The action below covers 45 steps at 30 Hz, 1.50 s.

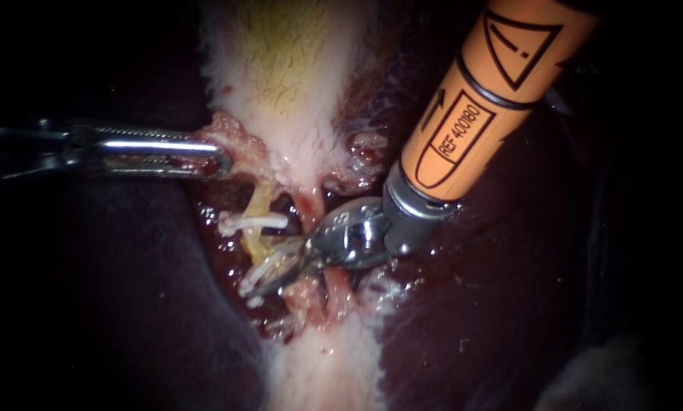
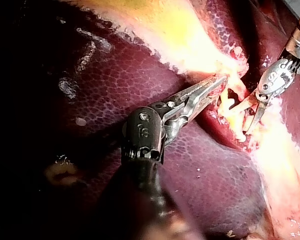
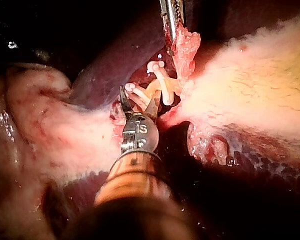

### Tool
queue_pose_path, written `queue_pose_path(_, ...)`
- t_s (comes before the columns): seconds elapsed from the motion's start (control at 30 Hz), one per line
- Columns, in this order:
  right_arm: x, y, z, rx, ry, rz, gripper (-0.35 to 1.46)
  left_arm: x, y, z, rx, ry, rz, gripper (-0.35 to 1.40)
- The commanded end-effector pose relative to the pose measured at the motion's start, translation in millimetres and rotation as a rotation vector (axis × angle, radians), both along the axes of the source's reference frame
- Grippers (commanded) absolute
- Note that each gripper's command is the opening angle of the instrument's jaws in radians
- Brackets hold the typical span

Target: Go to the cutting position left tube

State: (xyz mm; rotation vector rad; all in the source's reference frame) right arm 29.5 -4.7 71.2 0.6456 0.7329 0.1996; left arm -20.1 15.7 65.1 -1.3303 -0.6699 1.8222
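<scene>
My right instrument (image 1: 271,272) has its jaws apart right at the left tube (image 1: 256,205), and my left instrument (image 1: 218,158) is clamped onto a tissue flap (image 1: 234,137).

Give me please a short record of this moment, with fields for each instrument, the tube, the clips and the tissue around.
left instrument: shut on a flap of tissue at the lower edge of the gallbladder
right instrument: open, tip at the left tube; in the right wrist view the tube seems to lie in the gap
left tube: yellowish, runs down from the gallbladder
clips: white, across the tube; one above the right instrument's tip, more beside it
liver: dark, on both sides
</scene>
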Motion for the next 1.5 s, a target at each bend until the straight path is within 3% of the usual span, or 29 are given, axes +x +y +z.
queue_pose_path(0.03,-0.1,0.0,0.0,0.000,0.000,0.000,1.23,0.0,0.0,0.0,0.000,0.000,0.000,-0.35)
queue_pose_path(0.37,-2.5,0.2,-0.6,-0.008,-0.002,0.010,1.25,0.1,0.0,0.0,0.000,-0.001,0.001,-0.35)
queue_pose_path(0.67,-5.7,1.5,-1.9,-0.015,-0.005,0.030,1.25,0.1,0.0,0.0,0.000,-0.001,0.001,-0.35)
queue_pose_path(0.97,-6.3,1.7,-2.0,-0.016,-0.009,0.038,1.25,0.2,0.0,0.0,0.000,-0.001,0.001,-0.35)
queue_pose_path(1.2,-5.4,2.5,-0.4,-0.002,-0.018,0.064,1.25,0.1,0.0,0.0,0.000,0.000,0.001,-0.35)
queue_pose_path(1.37,-4.7,2.8,1.4,0.022,0.013,0.112,1.25,0.1,0.0,0.0,0.000,0.000,0.001,-0.35)
queue_pose_path(1.5,-4.3,3.0,2.5,0.042,0.021,0.121,1.25,0.1,0.0,-0.1,0.000,0.000,0.001,-0.35)
